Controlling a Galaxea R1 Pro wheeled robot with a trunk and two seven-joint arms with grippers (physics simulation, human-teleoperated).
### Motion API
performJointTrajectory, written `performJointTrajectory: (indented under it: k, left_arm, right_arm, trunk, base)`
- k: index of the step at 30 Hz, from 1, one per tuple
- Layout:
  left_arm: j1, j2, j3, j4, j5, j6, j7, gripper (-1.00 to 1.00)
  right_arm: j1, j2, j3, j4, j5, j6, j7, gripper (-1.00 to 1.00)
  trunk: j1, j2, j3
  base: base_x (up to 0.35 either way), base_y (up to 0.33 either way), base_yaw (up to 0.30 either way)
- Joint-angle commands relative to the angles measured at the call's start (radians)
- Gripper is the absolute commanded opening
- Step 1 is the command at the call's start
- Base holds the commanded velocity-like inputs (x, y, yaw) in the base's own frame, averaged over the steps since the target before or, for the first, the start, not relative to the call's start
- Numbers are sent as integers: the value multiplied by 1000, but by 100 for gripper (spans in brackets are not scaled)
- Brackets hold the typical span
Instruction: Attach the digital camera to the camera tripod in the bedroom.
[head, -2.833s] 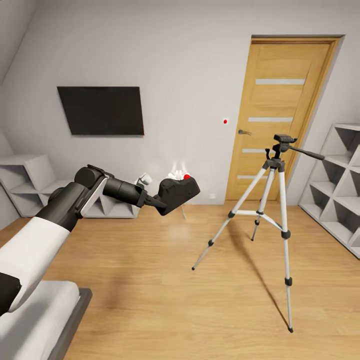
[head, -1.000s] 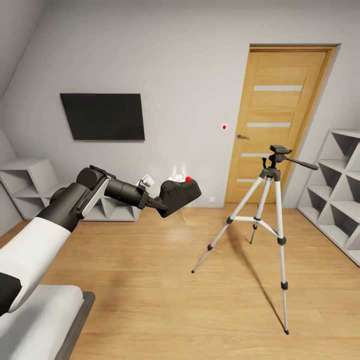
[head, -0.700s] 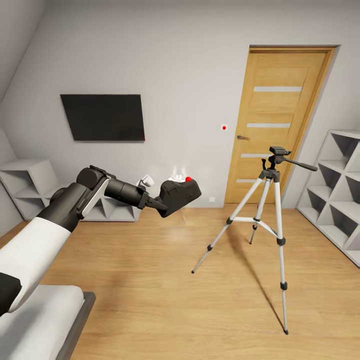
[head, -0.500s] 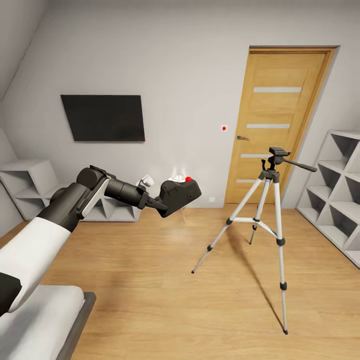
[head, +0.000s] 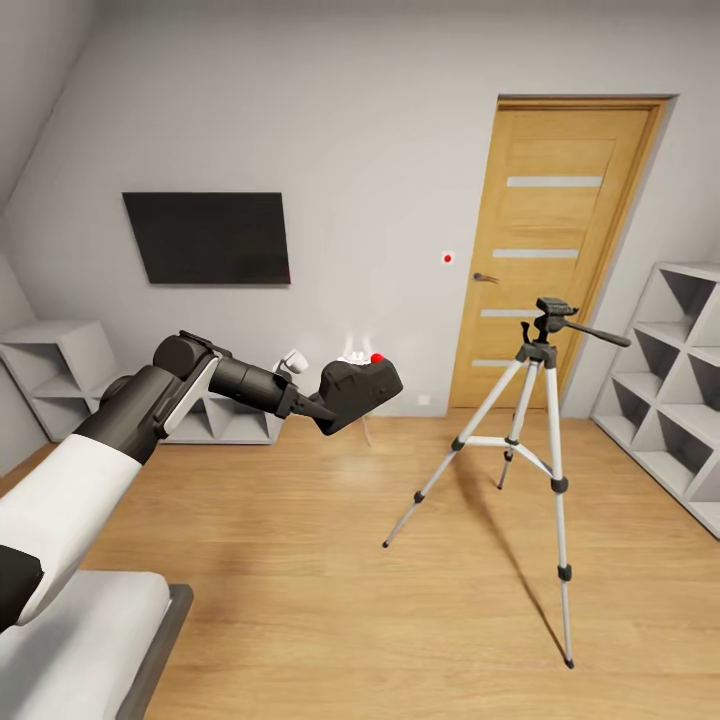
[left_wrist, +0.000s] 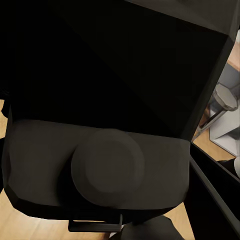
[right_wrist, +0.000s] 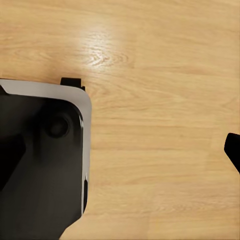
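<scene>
Digital camera (head: 360, 392) sits clamped in my left gripper (head: 318, 408), held up over the plank floor (head: 300, 540), its body hiding my fingertips and blacking out my left wrist view. Well apart to the right stands the camera tripod (head: 540, 440), before the wooden door (head: 555, 250). My right gripper is open and empty

Plank floor (right_wrist: 160, 100) ran pale wood with a bright glare patch. A black, silver-edged robot part (right_wrist: 45, 170) covered one lower corner.
</scene>
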Motion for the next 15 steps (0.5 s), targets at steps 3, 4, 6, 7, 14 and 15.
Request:
performJointTrajectory:
  k: [3,4,6,7,14,15]
  left_arm:
    - [-1,1,-2,0,4,8,-2,-100]
    - [-1,1,-2,0,4,8,-2,-100]
    - [-1,1,-2,0,4,8,-2,-100]
    - [-1,1,-2,0,4,8,-2,-100]
    - [-1,1,-3,1,4,8,-2,-100]
    - [-1,1,-4,1,4,8,-2,-100]
  right_arm:
    - [-2,0,8,4,-10,-8,0,100]
    - [-2,0,8,4,-10,-8,1,100]
    - [-2,1,8,4,-10,-8,1,100]
    - [-2,1,8,4,-10,-8,0,100]
    - [-2,1,8,4,-10,-8,0,100]
    - [-2,1,8,4,-10,-8,0,100]
  trunk:
    - [-11,20,8]
    - [-15,27,11]
    - [-23,41,17]
    - [-27,48,20]
    - [-53,97,42]
    - [-57,104,45]
  base:
    - [0,0,0]
    - [0,0,0]
    - [0,0,0]
    - [0,0,0]
    - [0,0,0]
    - [0,0,0]
